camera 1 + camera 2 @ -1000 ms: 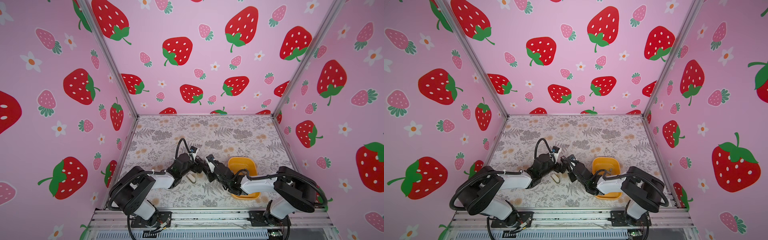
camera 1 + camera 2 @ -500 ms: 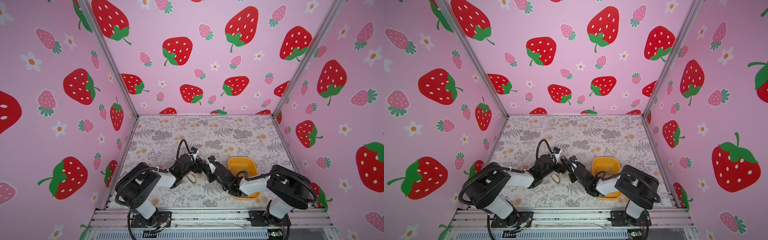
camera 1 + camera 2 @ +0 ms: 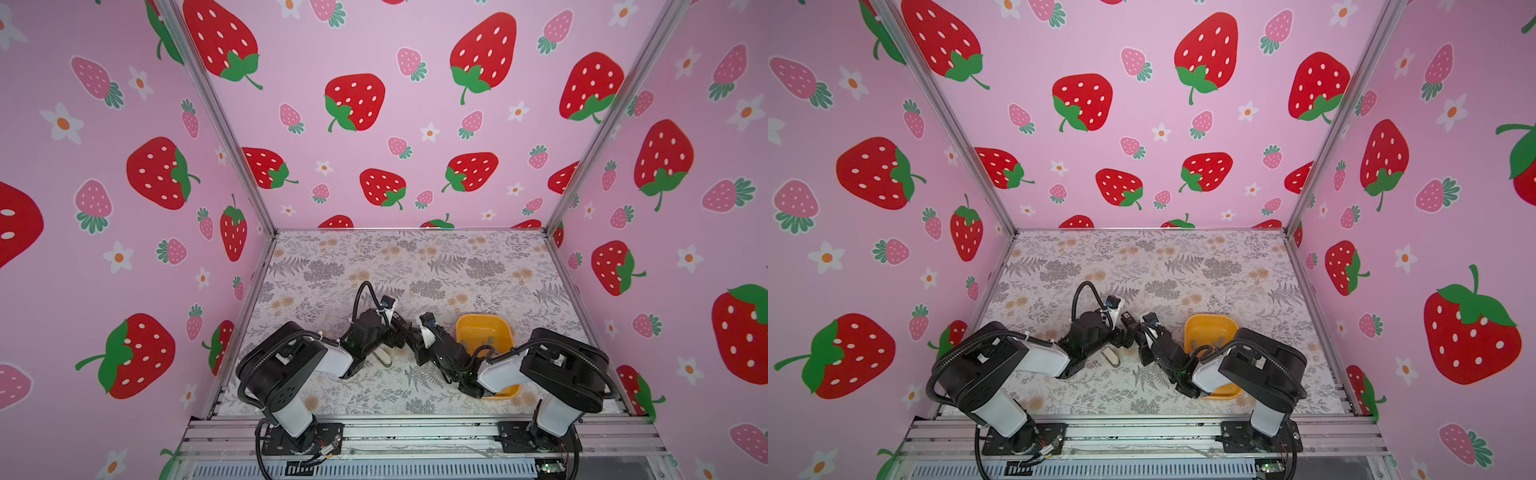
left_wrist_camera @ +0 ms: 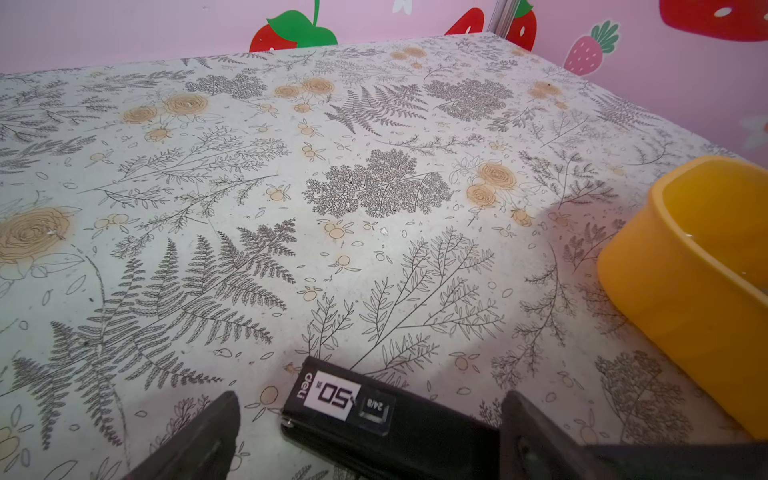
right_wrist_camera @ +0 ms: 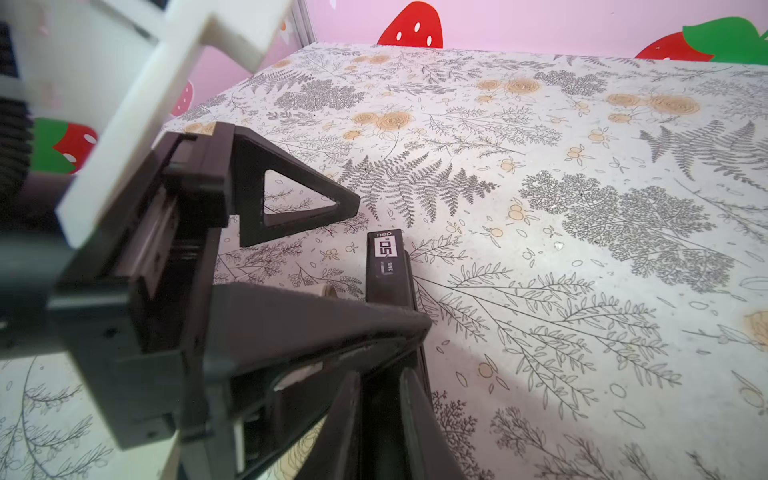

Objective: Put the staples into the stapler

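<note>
In both top views the left gripper [image 3: 400,332] and right gripper [image 3: 414,336] meet tip to tip over the front middle of the table [image 3: 415,266]; what lies between their black fingers cannot be made out there. A yellow bowl [image 3: 482,322] stands just to the right of the right gripper, with that arm's forearm crossing over it. Small grey staples [image 3: 487,341] lie inside, too small to count. A pale object [image 3: 382,358] lies under the left wrist, apart from both grippers. Left wrist view: the left gripper [image 4: 370,397] is released, its fingers [image 4: 208,432] set wide. The stapler [image 4: 415,432] lies between them, its labelled end reaching past the fingertips, with bare table ahead. The bowl [image 4: 665,291] sits beyond the outer side of one finger. Right wrist view: the right gripper [image 5: 380,374] is clenched on the stapler's [image 5: 388,266] body, one finger [image 5: 419,415] on each side. The left gripper's fingers [image 5: 299,199] bracket the labelled end just ahead and crowd that side. One of them partly covers the pale object [image 5: 324,289].
</note>
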`<state>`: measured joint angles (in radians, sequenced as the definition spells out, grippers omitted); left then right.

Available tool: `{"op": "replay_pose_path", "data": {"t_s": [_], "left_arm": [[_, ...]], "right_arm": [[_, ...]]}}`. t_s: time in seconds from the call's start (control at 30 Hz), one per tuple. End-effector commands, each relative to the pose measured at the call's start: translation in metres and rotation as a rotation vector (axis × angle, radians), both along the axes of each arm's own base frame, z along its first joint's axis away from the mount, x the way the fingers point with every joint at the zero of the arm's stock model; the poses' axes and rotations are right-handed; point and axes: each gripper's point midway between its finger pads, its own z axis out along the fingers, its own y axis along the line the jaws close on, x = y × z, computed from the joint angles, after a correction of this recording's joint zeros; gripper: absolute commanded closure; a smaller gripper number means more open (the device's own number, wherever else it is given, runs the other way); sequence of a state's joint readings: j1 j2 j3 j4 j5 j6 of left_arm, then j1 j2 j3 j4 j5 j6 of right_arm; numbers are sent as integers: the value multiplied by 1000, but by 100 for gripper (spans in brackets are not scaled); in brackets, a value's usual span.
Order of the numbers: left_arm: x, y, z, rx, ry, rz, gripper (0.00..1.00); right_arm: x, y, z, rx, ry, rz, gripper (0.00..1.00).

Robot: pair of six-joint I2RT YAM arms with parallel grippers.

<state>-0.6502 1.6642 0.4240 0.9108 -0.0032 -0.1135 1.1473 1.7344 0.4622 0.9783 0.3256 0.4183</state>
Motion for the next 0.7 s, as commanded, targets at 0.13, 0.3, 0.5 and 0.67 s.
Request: {"op": "replay_pose_path", "data": {"t_s": [0.13,0.3,0.5,0.67], "left_arm": [[-5,-3,-3,-16,-3,-12,1],[-5,-2,3,-19,-14,-10,1],[3,-1,36,-13,-37,21,1],[16,22,88,9,-84,158,1]], "right_arm": [[-28,-32,-85,-242,162,45,79],[-27,-30,-82,-236,160,43,80],[-12,-19,-35,-194,102,0,73],[8,-17,22,-161,45,-93,65]]}}
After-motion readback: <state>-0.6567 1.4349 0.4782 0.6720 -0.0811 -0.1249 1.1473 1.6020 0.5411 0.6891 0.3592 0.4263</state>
